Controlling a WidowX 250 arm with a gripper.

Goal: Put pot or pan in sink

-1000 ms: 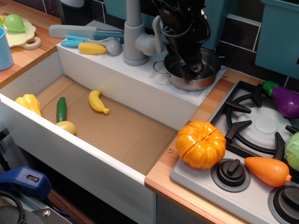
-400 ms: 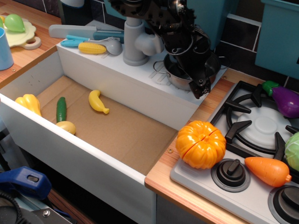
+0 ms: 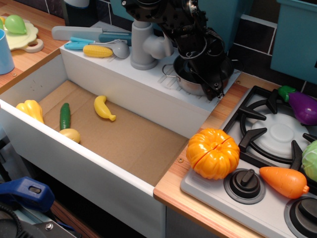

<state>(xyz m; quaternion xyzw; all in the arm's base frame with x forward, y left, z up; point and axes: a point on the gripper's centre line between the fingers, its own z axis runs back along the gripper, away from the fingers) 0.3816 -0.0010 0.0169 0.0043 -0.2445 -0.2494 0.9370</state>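
pot (image 3: pixel 190 82) upper centre on drainboard, outside sink (image 3: pixel 114 134) | gripper (image 3: pixel 218 93) at its near rim, can't tell if spread or pinching | risk: I tip pot sideways on lift

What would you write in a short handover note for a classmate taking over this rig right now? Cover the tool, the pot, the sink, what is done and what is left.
Tool: low at the pot's right rim; open or shut cannot be told, and a grip on the pot is not clear.
Pot: on the grey drainboard behind the sink, beside the faucet.
Sink: holds only toy vegetables and a toy banana.
Done: arm has reached the pot.
Left: secure the pot, lift it, place it in the sink.
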